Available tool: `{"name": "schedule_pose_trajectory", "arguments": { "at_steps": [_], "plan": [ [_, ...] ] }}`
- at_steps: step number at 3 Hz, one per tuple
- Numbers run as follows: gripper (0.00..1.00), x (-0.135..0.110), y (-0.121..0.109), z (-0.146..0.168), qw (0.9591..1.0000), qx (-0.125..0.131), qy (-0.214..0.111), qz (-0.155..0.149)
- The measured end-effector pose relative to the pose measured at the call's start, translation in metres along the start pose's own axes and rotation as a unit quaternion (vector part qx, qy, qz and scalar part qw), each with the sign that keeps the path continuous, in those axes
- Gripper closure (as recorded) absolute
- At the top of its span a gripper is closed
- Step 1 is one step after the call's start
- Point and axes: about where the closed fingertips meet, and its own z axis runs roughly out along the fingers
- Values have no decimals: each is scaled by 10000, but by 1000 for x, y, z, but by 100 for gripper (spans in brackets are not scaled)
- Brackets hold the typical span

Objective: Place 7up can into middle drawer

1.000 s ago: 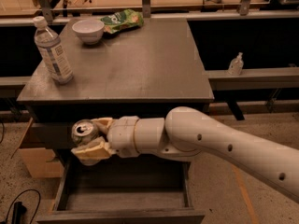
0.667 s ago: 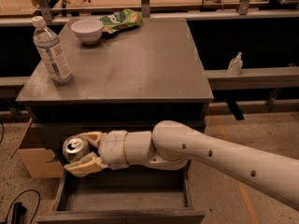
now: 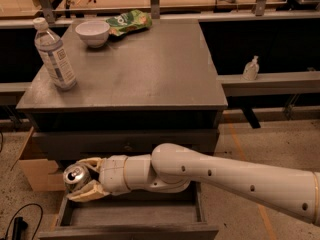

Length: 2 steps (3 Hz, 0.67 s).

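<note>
- The gripper (image 3: 79,182) sits low at the front of the desk (image 3: 145,69), over the left end of the middle drawer (image 3: 150,215), at the end of the white arm (image 3: 220,176) that comes in from the right.
- Its jaws are closed on the 7up can (image 3: 75,175), one above it and one below.
- The can lies tilted with its silvery top and pull tab facing the camera. None of the print on its side can be read.
- The middle drawer is pulled out, showing a bare grey floor. The can hangs above its left rear corner.
- The drawer front above (image 3: 127,146) is shut.
- On the desk top a clear water bottle (image 3: 55,51) stands at the left. Its label carries print too small to read.
- At the back are a white bowl (image 3: 93,32) and, just beside it, a green snack bag (image 3: 129,21) whose lettering is illegible.
- A cardboard box (image 3: 35,170) stands on the floor to the left of the desk.
</note>
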Motion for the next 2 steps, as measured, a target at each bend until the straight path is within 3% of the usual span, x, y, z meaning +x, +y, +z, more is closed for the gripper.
{"name": "schedule_pose_trajectory", "arguments": {
  "at_steps": [2],
  "plan": [
    [100, 88, 6, -51, 9981, 186, 582, 64]
  ]
}}
